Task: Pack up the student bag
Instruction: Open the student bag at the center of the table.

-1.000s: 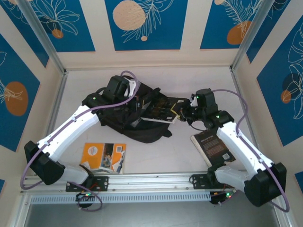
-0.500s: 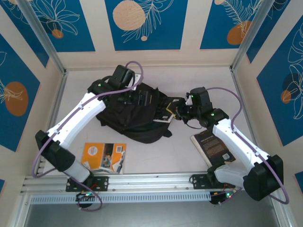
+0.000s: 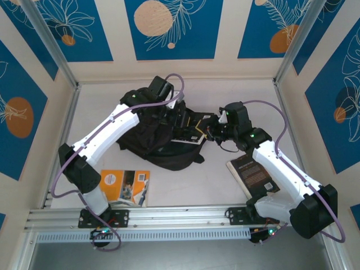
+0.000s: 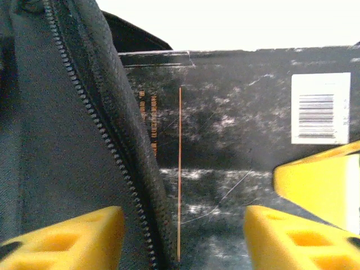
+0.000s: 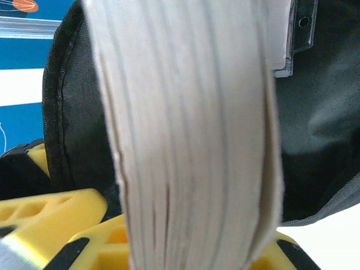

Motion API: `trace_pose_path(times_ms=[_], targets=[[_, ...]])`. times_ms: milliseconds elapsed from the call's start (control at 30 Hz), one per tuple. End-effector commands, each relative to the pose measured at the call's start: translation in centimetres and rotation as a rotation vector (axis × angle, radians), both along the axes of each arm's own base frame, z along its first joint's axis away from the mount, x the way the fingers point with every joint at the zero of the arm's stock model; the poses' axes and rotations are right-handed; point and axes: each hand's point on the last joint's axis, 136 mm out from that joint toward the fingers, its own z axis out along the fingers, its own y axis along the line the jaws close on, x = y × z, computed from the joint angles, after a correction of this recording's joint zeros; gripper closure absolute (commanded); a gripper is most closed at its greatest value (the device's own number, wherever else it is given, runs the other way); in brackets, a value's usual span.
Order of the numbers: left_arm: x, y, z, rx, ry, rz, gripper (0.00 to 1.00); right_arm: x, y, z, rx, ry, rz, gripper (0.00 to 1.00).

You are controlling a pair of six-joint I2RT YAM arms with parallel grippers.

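Black fabric bag [image 3: 149,147]: lies at the middle of the worktop [image 3: 191,185], a little toward the far wall, its opening turned to the right.
Zipper [image 4: 107,140]: runs down the bag's open edge in the left wrist view, just beside the black book's cover.
Black book [image 3: 190,133]: gold print on its face; its left part sits inside the bag's mouth and its right end sticks out toward the right arm.
Barcode label [image 4: 320,108]: white, on the black book's cover, near its upper corner.
Right tool [image 3: 210,133]: pinching the black book's outer end; in the right wrist view the pale page block stands between its yellow fingers [image 5: 50,216].
Left tool [image 4: 184,230]: spread over the bag's mouth, one finger on each side of the zipper edge and the cover, gripping neither (how close it hangs I cannot tell).
Orange book [image 3: 124,185]: flat on the worktop, on the near side of the bag, by the left arm's base.
Dark book [image 3: 254,173]: flat on the right, partly under the right arm.
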Motion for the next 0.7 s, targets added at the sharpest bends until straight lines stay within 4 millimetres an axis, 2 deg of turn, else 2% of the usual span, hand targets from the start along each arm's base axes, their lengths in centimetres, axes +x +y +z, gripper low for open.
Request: trace_pose_path(times_ms=[0, 67, 100, 367, 500, 667], targets=[[0.5, 1.4, -0.1, 0.074, -0.023, 0.041, 0.73, 0.5, 1.0, 4.8, 0.066, -0.160, 0.040, 1.00], [0.9, 2.0, 0.5, 0.083, -0.042, 0.058, 0.96, 0.3, 0.9, 4.4, 0.056, -0.155, 0.042, 1.00], [1.2, 2.4, 1.1, 0.093, -0.062, 0.072, 1.00, 0.2, 0.8, 4.2, 0.046, -0.154, 0.043, 1.00], [2.7, 6.9, 9.5, 0.096, -0.332, 0.190, 1.00, -1.3, -0.6, 0.8, -0.054, -0.124, 0.050, 1.00], [2.7, 7.2, 11.1, 0.087, -0.380, 0.174, 1.00, -1.2, -0.3, 0.1, 0.001, -0.085, 0.027, 1.00], [3.1, 6.8, 11.9, 0.077, -0.405, 0.154, 1.00, -0.1, 1.3, 1.3, 0.105, -0.073, 0.026, 1.00]])
